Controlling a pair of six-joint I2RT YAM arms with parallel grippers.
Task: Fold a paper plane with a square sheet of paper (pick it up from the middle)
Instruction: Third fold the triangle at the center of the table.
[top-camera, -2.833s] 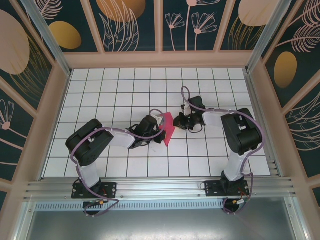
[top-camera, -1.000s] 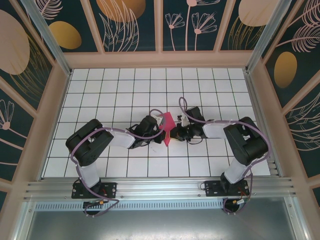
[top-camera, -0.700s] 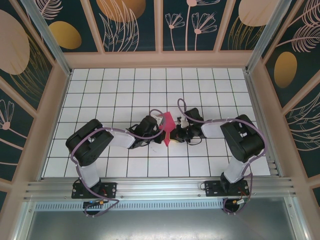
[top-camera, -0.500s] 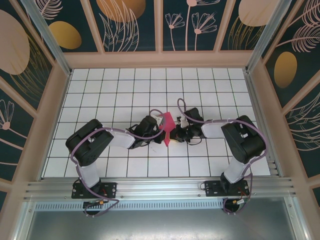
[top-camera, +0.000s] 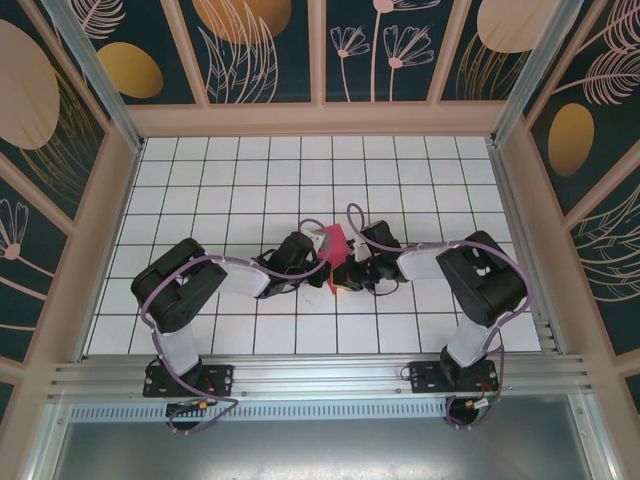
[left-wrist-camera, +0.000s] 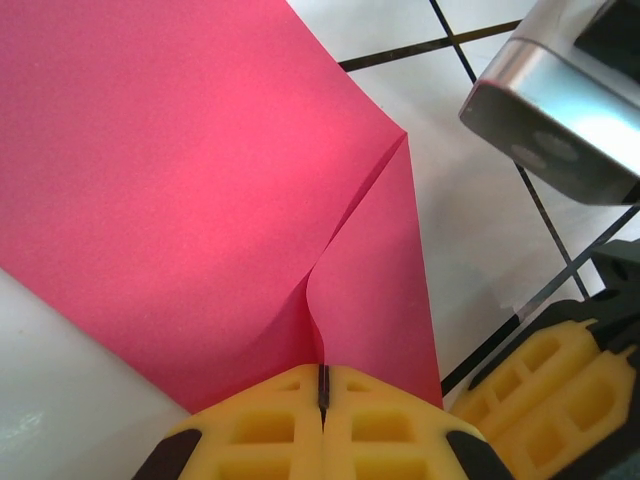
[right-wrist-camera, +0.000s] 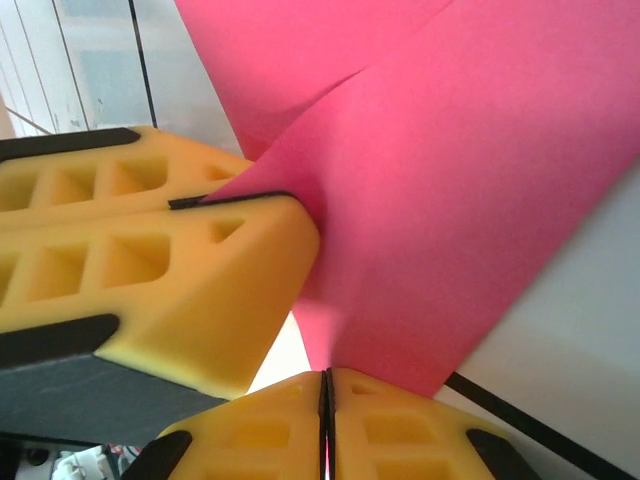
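Note:
The square sheet of paper (top-camera: 334, 243) is magenta-pink, folded into layers and lying low on the tiles at mid-table. My left gripper (top-camera: 318, 258) is shut on it from the left. In the left wrist view a crease of the paper (left-wrist-camera: 200, 170) runs into my left gripper (left-wrist-camera: 323, 388). My right gripper (top-camera: 347, 274) reaches to the paper's near corner from the right. In the right wrist view a pink tip (right-wrist-camera: 470, 190) enters my left gripper, with the right fingers close beside. Whether the folds form the paper plane I cannot tell.
White tiled table (top-camera: 240, 180) with open room all round the two grippers. Patterned walls and a pale frame (top-camera: 120, 200) enclose it. The right gripper's yellow fingers (left-wrist-camera: 545, 390) and a metal part (left-wrist-camera: 560, 130) crowd the right of the left wrist view.
The right gripper has slid left and nearer, closing in on the left gripper at the paper's near corner. The left arm has held still. The paper looks more bunched.

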